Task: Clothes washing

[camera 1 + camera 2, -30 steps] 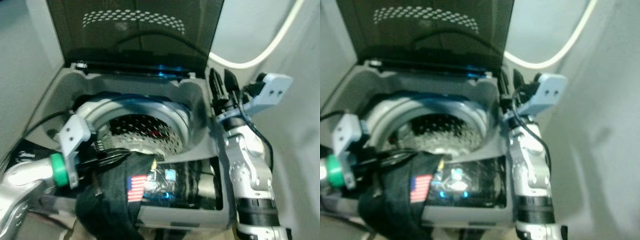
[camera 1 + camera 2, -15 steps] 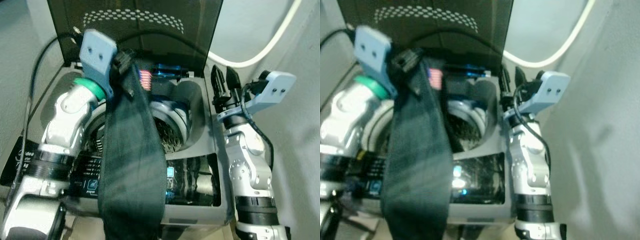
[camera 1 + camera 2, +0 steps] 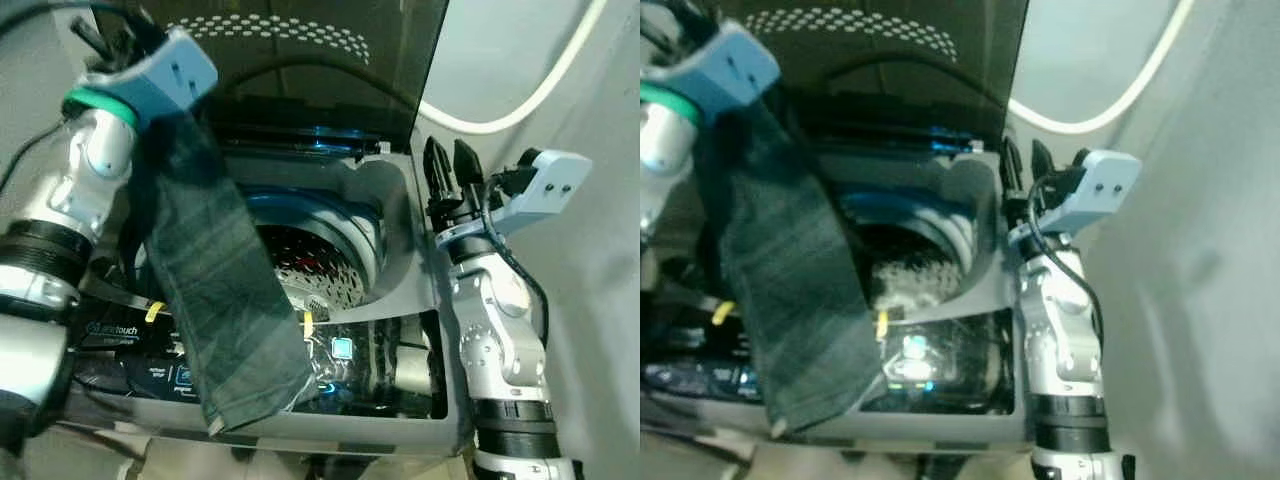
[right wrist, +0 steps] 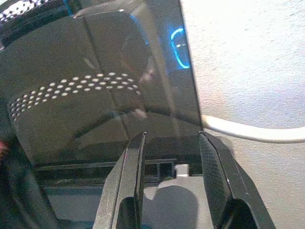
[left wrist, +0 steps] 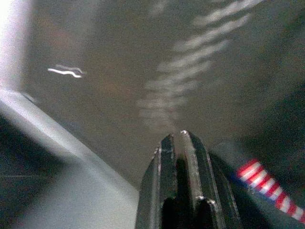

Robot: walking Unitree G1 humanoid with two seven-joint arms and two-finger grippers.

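A top-loading washing machine [image 3: 400, 215] stands below me with its dark lid [image 3: 300, 70] raised. The perforated drum [image 3: 320, 265] is open, with something pale lying at its bottom. My left gripper [image 3: 105, 35] is raised high at the machine's back left, shut on the top of a dark garment [image 3: 225, 300]. The garment hangs down across the drum's left side and over the front panel. Its flag patch [image 5: 267, 188] shows beside the closed fingers [image 5: 167, 157] in the left wrist view. My right gripper [image 3: 452, 165] stands open and upright over the machine's right rim, holding nothing.
A lit control panel [image 3: 345, 350] runs along the machine's front edge. A white hose [image 3: 520, 100] curves along the wall behind on the right. Walls close in on both sides of the machine.
My left arm has swung the garment from low at the machine's front up and back to the top left, so it now hangs full length. The right arm has stayed put.
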